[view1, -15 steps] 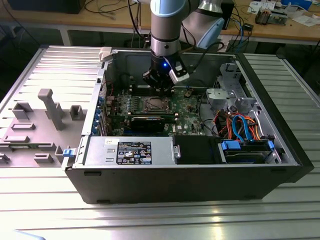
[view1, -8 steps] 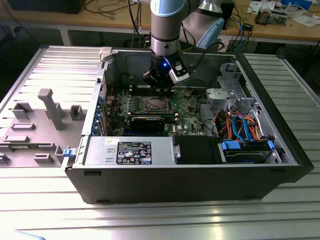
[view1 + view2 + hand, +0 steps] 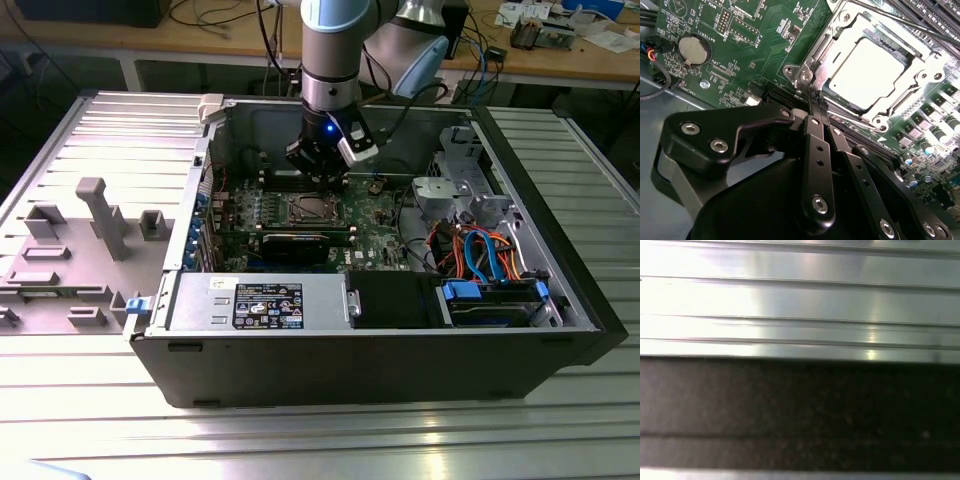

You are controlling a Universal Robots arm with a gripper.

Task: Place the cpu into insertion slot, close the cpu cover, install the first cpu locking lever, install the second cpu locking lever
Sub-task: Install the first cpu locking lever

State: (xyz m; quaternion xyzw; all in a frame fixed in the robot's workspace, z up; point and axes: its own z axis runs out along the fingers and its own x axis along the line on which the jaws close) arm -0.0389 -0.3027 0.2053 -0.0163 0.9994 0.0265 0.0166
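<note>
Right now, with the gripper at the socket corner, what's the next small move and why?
Probably a short press down on the lever end by that corner. The cpu is seated, the cover lies flat over it, and the shut gripper sits right at the cover's corner. Whether that lever is latched isn't clear.

Even, diffuse light filled the exterior view, and the ribbed metal table (image 3: 330, 440) carried soft pale reflections near the front edge, while the inside of the computer case (image 3: 560, 300) sat in shadow. In the second wrist view, glare washed the cpu (image 3: 871, 71) almost white, and the near black gripper (image 3: 816, 100) looked slightly soft. The first wrist view was blurred, with bright streaked bands over a dark, grainy band, possibly metal ribs.
</note>
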